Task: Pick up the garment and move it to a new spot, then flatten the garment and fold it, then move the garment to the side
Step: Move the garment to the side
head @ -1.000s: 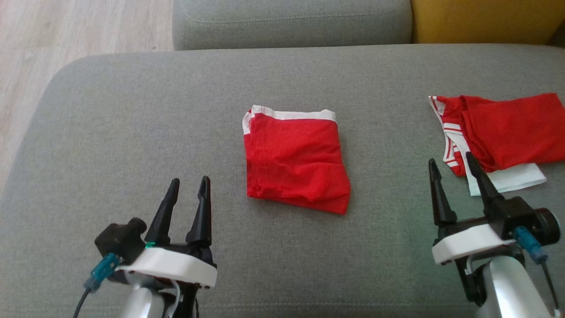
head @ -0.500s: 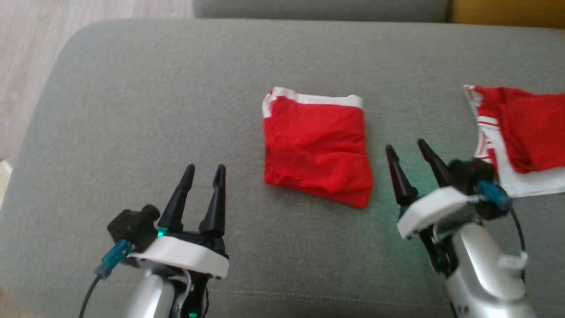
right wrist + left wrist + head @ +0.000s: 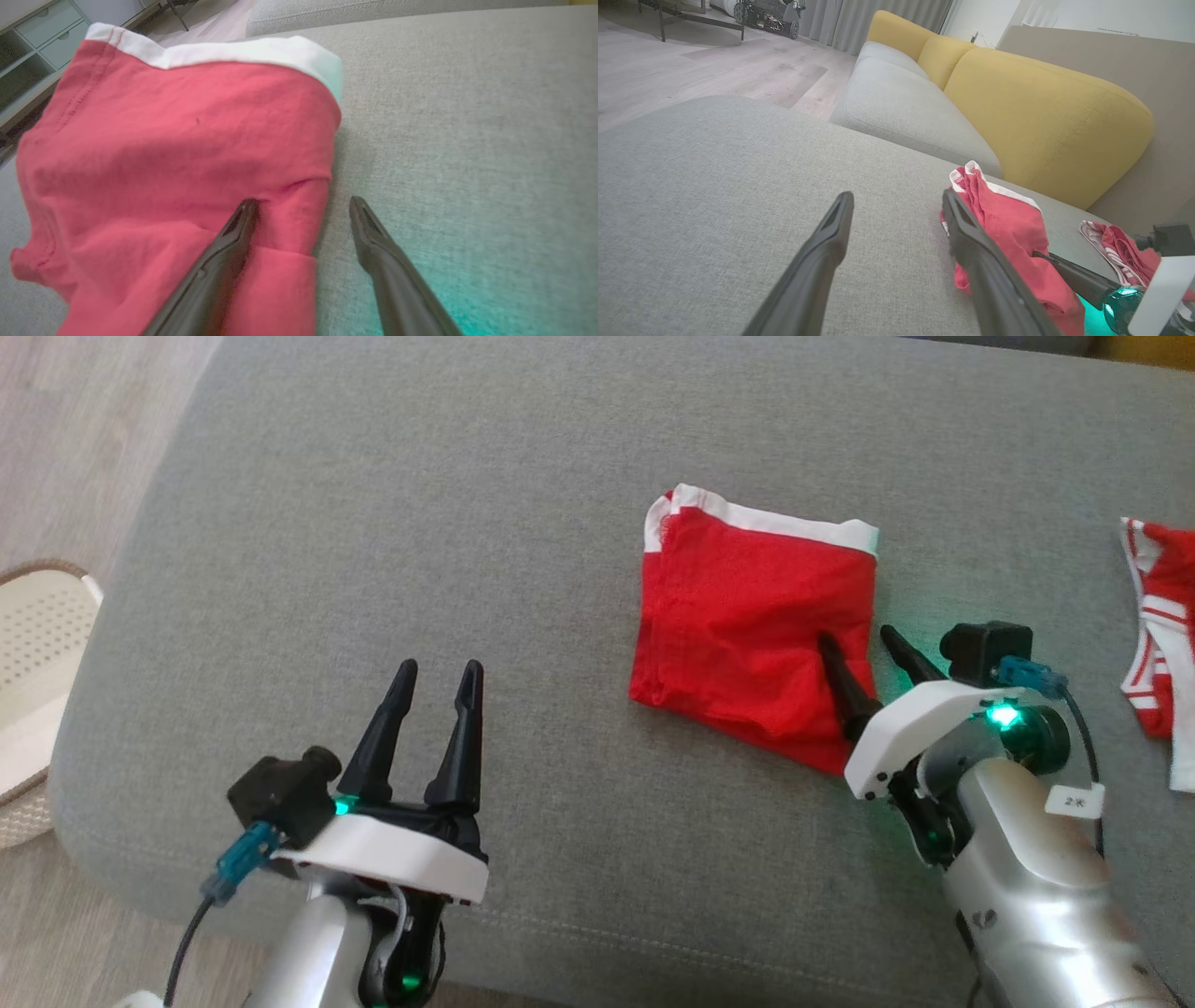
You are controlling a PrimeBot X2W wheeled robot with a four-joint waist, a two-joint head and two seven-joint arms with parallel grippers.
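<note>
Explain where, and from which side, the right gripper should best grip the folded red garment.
Probably its right edge, approached from the right. The red garment lies flat, so only an edge gives layers to pinch; the open right gripper straddles that edge, one finger over cloth, one over cushion.

The folded garment (image 3: 747,616) lies on the seat cushion (image 3: 420,523), right of its middle. A second garment (image 3: 1158,644) lies apart from it, toward the cushion's right edge. The right pincer (image 3: 855,635) is at the folded garment's near right corner, one finger over the cloth, the other over bare cushion just beside it. The left pincer (image 3: 441,665) is over the near left part of the cushion. A basket (image 3: 37,644) stands on the floor (image 3: 75,429) beyond the left edge.
</note>
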